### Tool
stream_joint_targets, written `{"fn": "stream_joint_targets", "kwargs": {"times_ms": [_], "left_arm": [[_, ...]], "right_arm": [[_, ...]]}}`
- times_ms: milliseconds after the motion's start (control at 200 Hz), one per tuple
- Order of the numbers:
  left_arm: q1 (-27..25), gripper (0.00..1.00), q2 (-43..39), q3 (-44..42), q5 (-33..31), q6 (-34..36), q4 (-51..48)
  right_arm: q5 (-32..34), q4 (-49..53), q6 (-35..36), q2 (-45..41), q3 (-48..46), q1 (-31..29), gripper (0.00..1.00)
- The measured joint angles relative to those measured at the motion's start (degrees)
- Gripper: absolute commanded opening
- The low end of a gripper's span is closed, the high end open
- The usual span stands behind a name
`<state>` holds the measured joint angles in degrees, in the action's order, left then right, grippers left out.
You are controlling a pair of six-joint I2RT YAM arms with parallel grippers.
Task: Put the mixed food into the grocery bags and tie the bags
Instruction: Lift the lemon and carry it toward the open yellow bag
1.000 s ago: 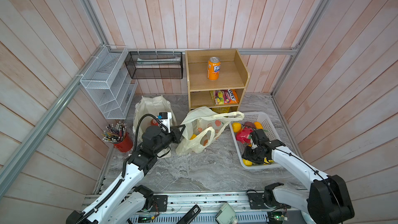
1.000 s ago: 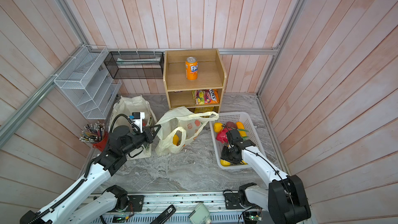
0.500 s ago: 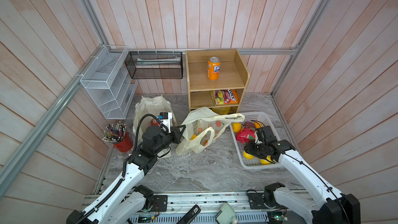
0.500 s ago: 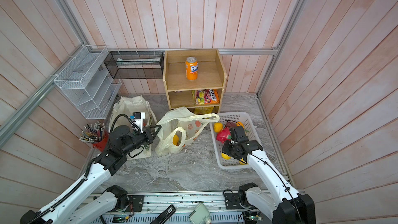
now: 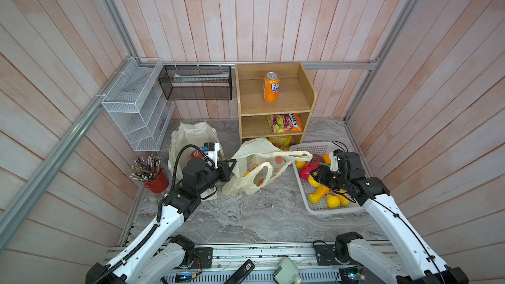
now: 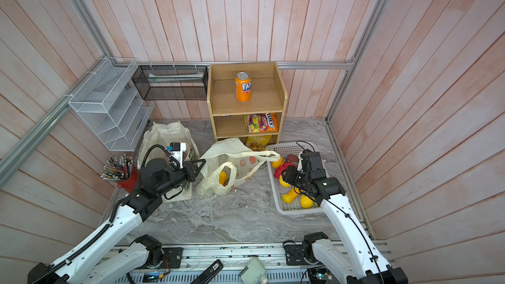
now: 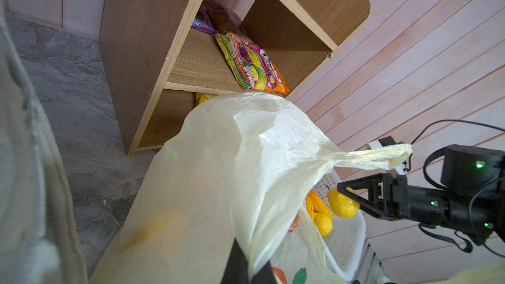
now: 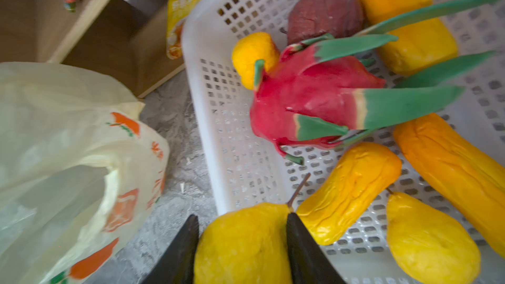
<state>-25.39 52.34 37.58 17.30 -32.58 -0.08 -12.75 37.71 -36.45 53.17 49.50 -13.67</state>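
The pale-yellow plastic bag (image 5: 259, 157) (image 7: 218, 173) lies mid-table with its mouth toward the basket. A yellow fruit (image 5: 246, 174) shows through it. My left gripper (image 5: 231, 166) (image 7: 250, 266) is shut on the plastic bag's rim and holds it up. My right gripper (image 5: 314, 177) (image 8: 241, 218) is shut on a yellow toy pear (image 8: 240, 244), over the left rim of the white basket (image 5: 308, 203) (image 8: 202, 91). More yellow and orange toy fruits (image 8: 349, 189) and a red dragon fruit (image 8: 300, 99) lie in the basket. The cream tote (image 5: 188, 135) stands behind my left arm, with a red can (image 5: 195, 154) inside.
A wooden shelf (image 5: 306, 88) stands at the back with an orange Fanta can (image 5: 271, 87) on top, a multicoloured candy packet (image 5: 284, 122) on the middle shelf and a yellow packet (image 5: 280, 140) below. A red pencil cup (image 5: 153, 178) sits left, under wire wall racks (image 5: 136, 110).
My right gripper has risen with the yellow pear from the front of the basket and now hangs by its left rim, nearer the plastic bag. The left arm has stayed put.
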Motion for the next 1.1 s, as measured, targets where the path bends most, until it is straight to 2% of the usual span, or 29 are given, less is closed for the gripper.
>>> {"fn": "stream_joint_targets", "kwargs": {"times_ms": [125, 205, 370, 485, 725, 1100], "left_arm": [[0.0, 0.00, 0.6, 0.0, 0.2, 0.0, 0.0], [0.0, 0.00, 0.9, 0.0, 0.3, 0.0, 0.0], [0.0, 0.00, 2.0, 0.2, 0.4, -0.1, 0.0], [0.0, 0.00, 2.9, 0.7, 0.5, -0.3, 0.0], [0.0, 0.00, 4.2, 1.4, 0.7, -2.3, 0.8], [0.0, 0.00, 6.6, 2.8, 0.6, -5.3, 2.4]], "right_arm": [[-6.1, -2.1, 0.0, -0.2, 2.9, -1.2, 0.23], [-8.4, -3.5, 0.0, -0.2, 4.3, -4.7, 0.23], [-9.9, -7.4, -1.8, -0.1, 5.1, -12.8, 0.23], [-10.0, -11.3, -3.5, -0.2, 4.1, -15.9, 0.23], [-9.8, -16.8, -7.8, -4.9, -3.1, -16.3, 0.23], [-10.1, -14.8, -13.0, -20.3, -11.6, -16.3, 0.23]]}}
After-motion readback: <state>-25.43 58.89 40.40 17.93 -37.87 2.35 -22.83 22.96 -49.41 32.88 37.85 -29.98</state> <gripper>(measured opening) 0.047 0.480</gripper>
